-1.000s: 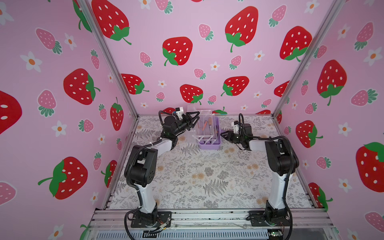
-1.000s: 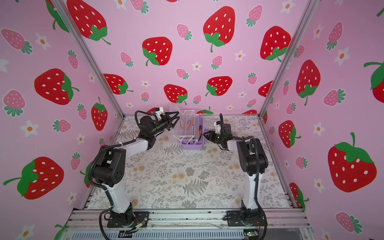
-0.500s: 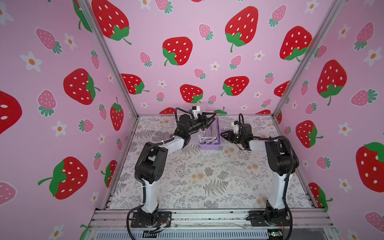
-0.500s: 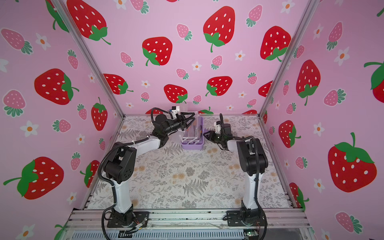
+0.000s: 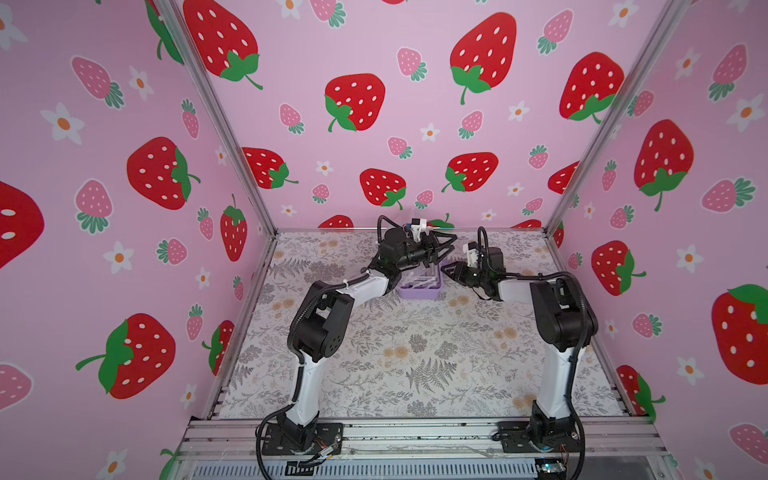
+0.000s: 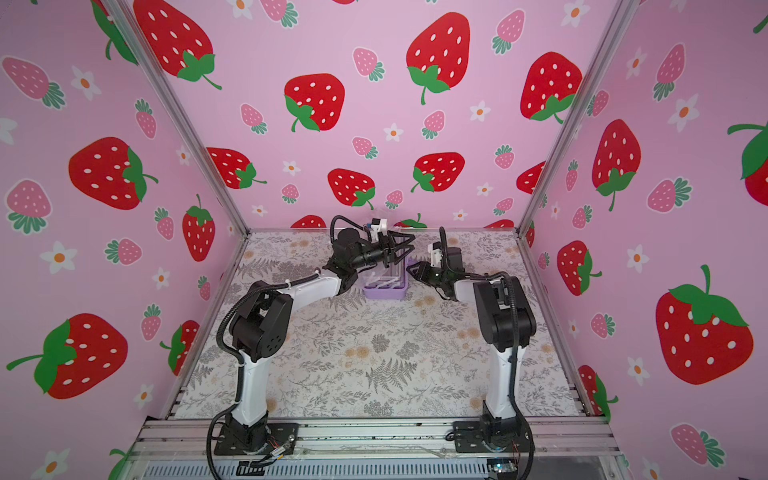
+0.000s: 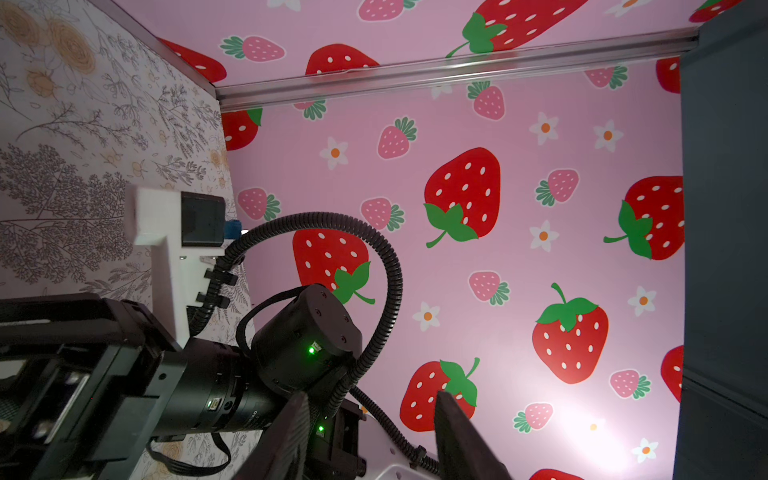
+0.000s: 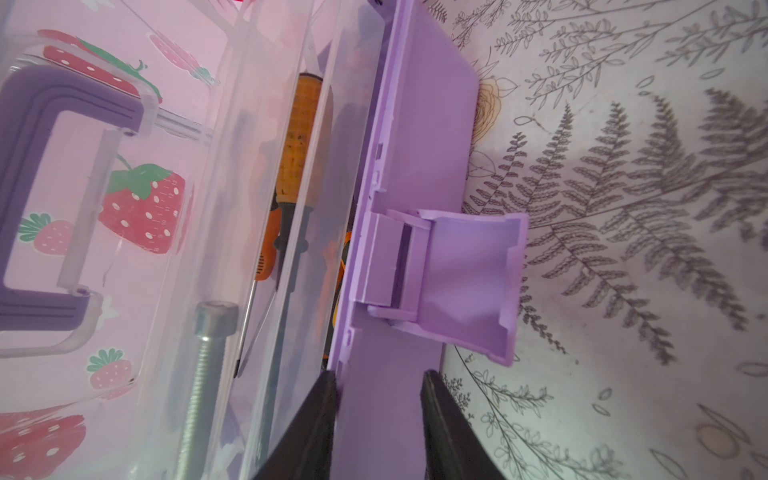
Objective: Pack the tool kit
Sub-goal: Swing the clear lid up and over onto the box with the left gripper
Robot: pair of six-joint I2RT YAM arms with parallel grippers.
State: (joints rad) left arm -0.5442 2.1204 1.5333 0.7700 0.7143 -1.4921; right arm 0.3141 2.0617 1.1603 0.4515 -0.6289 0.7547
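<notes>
Fern-printed paper covers the table (image 5: 415, 365), bare up close, so everything I care about sits toward the far wall (image 5: 399, 50). The lilac box (image 5: 417, 291) rests there with tools inside. Through the right wrist camera I make out an orange-handled tool (image 8: 299, 133) and a silver bolt (image 8: 208, 365) through the clear lid (image 8: 232, 166). That lid, with its purple handle (image 8: 54, 199), looks not yet seated on the rim, and the latch (image 8: 469, 282) hangs loose.

My right gripper (image 8: 379, 376) has its fingers set apart on either side of the box's side wall; whether they pinch it or merely brace it I cannot tell. My left gripper (image 5: 446, 246) hovers spread and empty over the box's far end.

I judge closing to be the step in hand: hold the box steady, press the lid down evenly, check nothing pokes above the rim, then flip the latch up.

No brand or label reads; small print on an arm joint (image 7: 249, 415) is too fine.
</notes>
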